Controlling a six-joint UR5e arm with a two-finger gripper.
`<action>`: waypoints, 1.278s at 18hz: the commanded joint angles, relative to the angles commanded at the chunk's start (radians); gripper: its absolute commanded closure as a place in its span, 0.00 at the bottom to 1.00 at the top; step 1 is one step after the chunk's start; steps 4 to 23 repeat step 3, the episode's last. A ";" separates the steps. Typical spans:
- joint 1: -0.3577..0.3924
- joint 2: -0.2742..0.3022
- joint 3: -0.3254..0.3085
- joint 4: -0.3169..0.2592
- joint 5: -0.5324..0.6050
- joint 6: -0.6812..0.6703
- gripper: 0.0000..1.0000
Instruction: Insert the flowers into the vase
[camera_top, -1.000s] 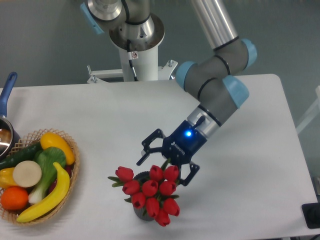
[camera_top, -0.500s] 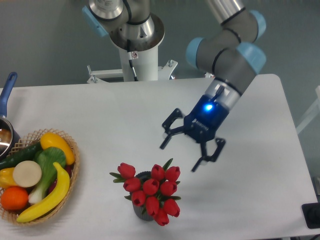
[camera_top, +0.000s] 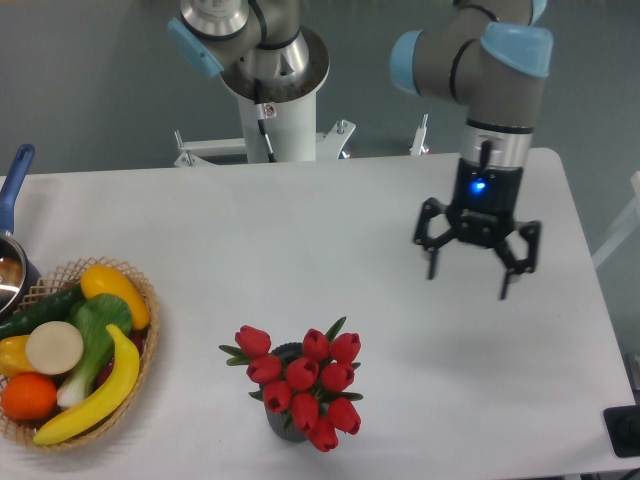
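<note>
Most of the vase (camera_top: 281, 418) is hidden from where I stand: the flowers (camera_top: 303, 383) sit in it and spill wider than its mouth, so only a sliver of dark rim behind the blooms and a patch of grey wall below them show, low in the frame just left of centre. The red tulip heads crowd together, with one bloom leaning out to the upper left and a few green leaf tips poking out around them; the stems cannot be made out. At the left edge a woven basket (camera_top: 150, 320) of fruit and vegetables is partly cut off, with a banana (camera_top: 96, 392) curving along its right side, and above it a pot with a blue handle (camera_top: 15, 185) is mostly out of frame. A dark object (camera_top: 624, 432) is clipped by the lower right corner and I cannot tell what it is. The tool (camera_top: 469, 280) hangs in the right half of the frame, pointing down over the white table (camera_top: 300, 230), its fingers spread apart and holding nothing, well apart from the bouquet. A second ago it was right at the blooms, tilted in beside them; since then it has lifted away to the upper right and straightened, while the flowers stayed in the vase.
</note>
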 joint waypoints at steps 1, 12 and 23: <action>0.005 0.005 -0.023 -0.002 0.037 0.000 0.00; 0.034 0.017 -0.049 -0.003 0.039 0.002 0.00; 0.034 0.017 -0.049 -0.003 0.039 0.002 0.00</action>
